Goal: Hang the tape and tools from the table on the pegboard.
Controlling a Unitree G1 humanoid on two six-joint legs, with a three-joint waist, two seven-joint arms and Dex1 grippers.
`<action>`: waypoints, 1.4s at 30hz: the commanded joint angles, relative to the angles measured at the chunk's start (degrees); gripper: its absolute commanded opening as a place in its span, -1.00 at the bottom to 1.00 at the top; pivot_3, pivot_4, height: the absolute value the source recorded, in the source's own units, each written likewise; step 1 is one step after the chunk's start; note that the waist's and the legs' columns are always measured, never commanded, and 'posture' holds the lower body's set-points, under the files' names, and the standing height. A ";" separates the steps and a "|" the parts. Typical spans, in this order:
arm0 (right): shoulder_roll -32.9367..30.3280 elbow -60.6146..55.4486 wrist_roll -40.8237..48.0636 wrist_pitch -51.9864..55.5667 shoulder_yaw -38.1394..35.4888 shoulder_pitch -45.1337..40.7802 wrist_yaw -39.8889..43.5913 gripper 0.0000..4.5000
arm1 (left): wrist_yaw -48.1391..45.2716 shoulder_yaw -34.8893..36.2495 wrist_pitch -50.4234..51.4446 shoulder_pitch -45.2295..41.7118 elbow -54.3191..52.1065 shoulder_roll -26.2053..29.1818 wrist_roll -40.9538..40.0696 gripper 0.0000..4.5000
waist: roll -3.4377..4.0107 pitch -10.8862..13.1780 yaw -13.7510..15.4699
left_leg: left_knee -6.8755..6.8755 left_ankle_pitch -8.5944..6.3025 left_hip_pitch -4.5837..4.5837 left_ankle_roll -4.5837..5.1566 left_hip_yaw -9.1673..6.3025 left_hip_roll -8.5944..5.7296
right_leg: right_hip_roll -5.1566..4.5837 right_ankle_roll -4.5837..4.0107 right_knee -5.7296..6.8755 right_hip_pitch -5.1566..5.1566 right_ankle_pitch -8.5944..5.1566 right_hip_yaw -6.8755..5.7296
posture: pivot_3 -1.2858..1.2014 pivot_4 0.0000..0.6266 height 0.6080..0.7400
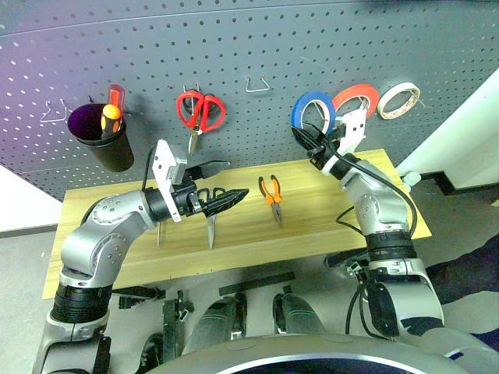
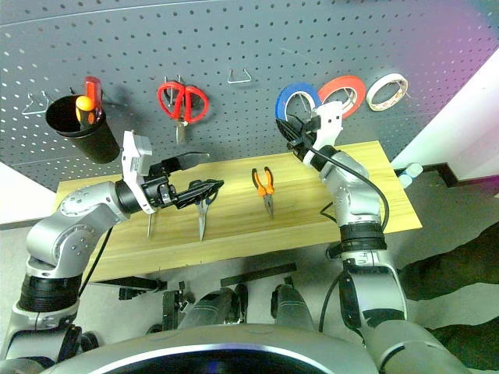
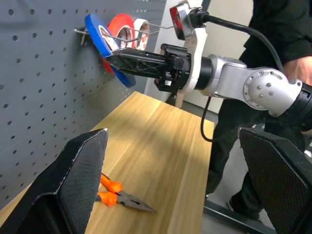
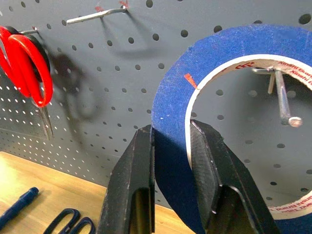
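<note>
- Right wrist view: nearest the lens, the right gripper [image 4: 170, 146] is pinching the tape [image 4: 234, 53]; its two fingers [image 4: 134, 180] are straddling the blue band at the ring's lower rim, one outside, one inside the hole. A hook [image 4: 282, 97] is poking through the hole above the fingers, so the tape seems to be over its peg. Red scissors [image 4: 27, 63] are hanging on the pegboard [image 4: 122, 73] well off to one side of the fingers.
- Left wrist view: the left gripper [image 3: 175, 180] is standing wide open and holding nothing. The pliers [image 3: 119, 192] are lying on the table [image 3: 161, 141] just past its near finger. Beyond the fingertips the right gripper is reaching to the tape on the board. A person [image 3: 273, 29] is standing behind the table's end.
- Eye views: the dark scissors [image 1: 211, 226] are lying on the table under the left fingers, the pliers beside them, apart. The red-orange roll [image 1: 356, 97] is hanging just beyond the tape.
- Risk, as I judge it: the tape is hanging well back from the hook's tip. If the right fingers are drawing back while rubbing the band, they may be dragging it off the peg; it would be dropping to the table or rolling off the edge.
- Also: a sideways pull may be knocking the neighbouring roll loose.
</note>
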 commanded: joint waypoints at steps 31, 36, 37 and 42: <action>-4.13 -22.69 2.89 18.18 0.17 14.33 -1.27 0.99 | -0.36 3.39 -3.57 3.00 2.49 1.24 1.19 1.00 | 0.00 0.00 0.01 | -0.13 -0.03 -0.01 0.04 0.00 0.00 | -0.04 -0.01 -0.05 -0.07 -0.01 0.05 | -0.05 -0.23 0.79; -2.47 -21.99 0.05 17.28 3.43 15.71 -3.34 0.99 | 0.29 5.75 -3.73 6.07 1.10 2.74 1.05 1.00 | 0.00 0.00 0.05 | -0.29 -0.03 -0.01 0.05 0.00 0.01 | -0.04 -0.03 -0.10 -0.14 -0.02 0.06 | -0.03 -0.19 0.79; -1.94 -21.13 -1.18 16.79 4.67 15.92 -3.84 0.99 | 0.50 6.39 -3.46 7.31 0.09 3.22 0.86 1.00 | -0.01 0.01 0.03 | -0.31 -0.03 -0.01 0.05 0.00 0.01 | -0.04 -0.03 -0.12 -0.15 -0.02 0.06 | -0.02 -0.18 0.79; 0.30 -20.00 -3.36 18.26 7.36 16.26 -6.01 0.99 | 1.72 8.73 -1.67 11.09 -3.95 4.49 -0.85 1.00 | -0.01 0.01 0.32 | -0.35 -0.06 -0.02 0.09 0.00 0.01 | -0.03 -0.03 -0.21 -0.13 -0.02 0.07 | 0.00 -0.16 0.79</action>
